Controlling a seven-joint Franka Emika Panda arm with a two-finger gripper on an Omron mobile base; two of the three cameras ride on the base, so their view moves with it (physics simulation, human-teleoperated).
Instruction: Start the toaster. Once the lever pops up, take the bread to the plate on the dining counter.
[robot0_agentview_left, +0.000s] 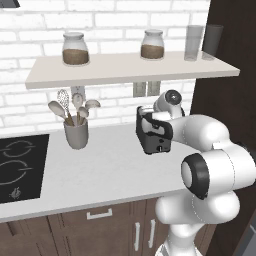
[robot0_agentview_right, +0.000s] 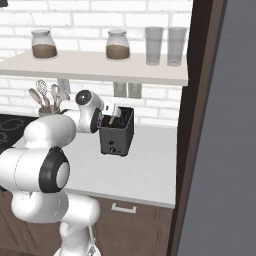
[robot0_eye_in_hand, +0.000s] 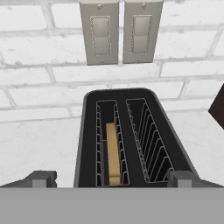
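The toaster (robot0_agentview_left: 154, 135) stands on the white counter (robot0_agentview_left: 100, 170) against the brick wall, below the two wall switches (robot0_eye_in_hand: 119, 31) and to the right of the grey utensil cup (robot0_agentview_left: 76, 132), and everything else is best placed from it. The bread (robot0_eye_in_hand: 113, 154) sits down inside the toaster's left slot as seen from the hand, standing on edge, its long axis running along the slot from the front of the toaster toward the wall; the right slot is bare wire. The gripper (robot0_eye_in_hand: 112, 178) hangs just above the toaster's near end with its two finger tips spread wide, one to each side of the toaster's body, holding nothing. By my judgement the step in hand is either reaching for the start lever or going in for the slice; the lever's position cannot be made out, so which one is uncertain. If toasting is done, the next move calls for centring over the left slot, narrowing the fingers across the slice's thin faces and lifting straight up
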